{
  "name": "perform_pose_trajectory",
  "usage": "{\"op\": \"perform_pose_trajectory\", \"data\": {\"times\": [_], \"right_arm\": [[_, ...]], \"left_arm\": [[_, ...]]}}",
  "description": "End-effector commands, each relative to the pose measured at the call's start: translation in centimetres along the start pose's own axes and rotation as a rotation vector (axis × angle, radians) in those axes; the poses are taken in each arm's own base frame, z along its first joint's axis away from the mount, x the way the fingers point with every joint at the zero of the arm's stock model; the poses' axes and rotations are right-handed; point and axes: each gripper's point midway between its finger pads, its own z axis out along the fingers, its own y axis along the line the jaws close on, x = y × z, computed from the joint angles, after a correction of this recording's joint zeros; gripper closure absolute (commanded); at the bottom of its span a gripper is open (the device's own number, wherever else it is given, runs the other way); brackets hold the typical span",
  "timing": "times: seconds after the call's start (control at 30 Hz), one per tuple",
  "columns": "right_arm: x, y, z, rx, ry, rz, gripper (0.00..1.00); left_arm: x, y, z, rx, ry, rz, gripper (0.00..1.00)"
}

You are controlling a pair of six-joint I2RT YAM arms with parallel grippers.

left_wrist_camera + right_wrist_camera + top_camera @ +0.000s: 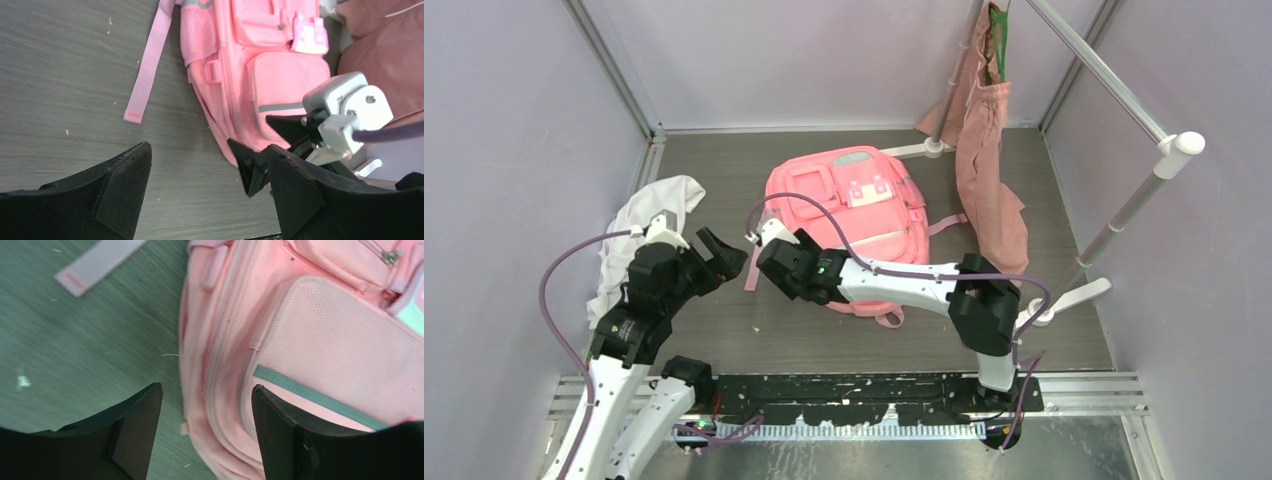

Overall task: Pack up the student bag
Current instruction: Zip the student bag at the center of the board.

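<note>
Low in the top view: left gripper (722, 252), black fingers spread wide, holding nothing. Right beside it: right gripper (769, 255), spread too and empty, over the left edge of the big pink fabric backpack (854, 200). Backpack flat, front up, mid-frame on grey wooden table (724, 330). Upper right: dusty-pink cloth tote (989, 170), hanging.
</note>
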Motion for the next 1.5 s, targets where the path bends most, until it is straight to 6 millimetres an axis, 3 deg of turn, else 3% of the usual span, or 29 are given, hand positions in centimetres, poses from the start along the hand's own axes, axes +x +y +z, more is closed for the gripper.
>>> {"op": "perform_pose_trajectory", "data": {"times": [0.0, 0.17, 0.23, 0.3, 0.37, 0.4, 0.57, 0.8, 1.03, 1.23, 1.37, 1.47], "right_arm": [[-1.5, -4.1, 0.1, 0.194, -0.038, -0.046, 0.3], [0.9, -4.2, 2.1, 0.199, 0.021, -0.033, 0.32], [1.7, -4.1, 2.8, 0.187, 0.033, -0.023, 0.37], [2.3, -4.4, 3.3, 0.194, 0.052, -0.022, 0.6], [2.0, -5.0, 3.0, 0.203, 0.065, -0.022, 0.95], [2.0, -5.9, 1.9, 0.217, 0.099, -0.035, 0.99], [-1.7, -7.5, -3.2, 0.057, 0.006, 0.077, 0.99], [-2.4, -10.0, -6.9, -0.144, -0.026, 0.229, 0.99], [-2.8, -11.0, -7.9, -0.226, -0.045, 0.312, 0.99], [-4.1, -11.1, -8.3, -0.285, -0.08, 0.371, 0.99], [-4.8, -11.5, -8.5, -0.307, -0.097, 0.413, 0.99], [-5.3, -11.9, -8.7, -0.308, -0.111, 0.428, 0.99]], "left_arm": [[0.9, 0.6, -0.1, -0.009, 0.018, 0.003, 0.16], [1.6, 1.5, 0.5, -0.036, 0.032, -0.003, 0.16], [2.0, 1.9, 0.8, -0.054, 0.043, -0.005, 0.16], [2.5, 2.0, 1.0, -0.051, 0.055, -0.009, 0.16], [2.8, 1.9, 1.2, -0.034, 0.064, -0.012, 0.16], [2.9, 1.8, 1.2, -0.025, 0.064, -0.014, 0.16], [4.1, 1.7, 2.6, 0.019, 0.085, -0.01, 0.16], [6.7, 0.5, 6.0, 0.158, 0.124, -0.067, 0.2], [6.7, -2.0, 7.2, 0.334, 0.01, 0.097, 0.24], [4.5, -0.4, 9.0, 0.247, -0.196, 0.096, 0.25], [7.8, 1.1, 11.8, 0.127, 0.014, 0.179, 0.33], [8.9, 1.0, 13.3, 0.127, 0.057, 0.185, 0.39]]}}
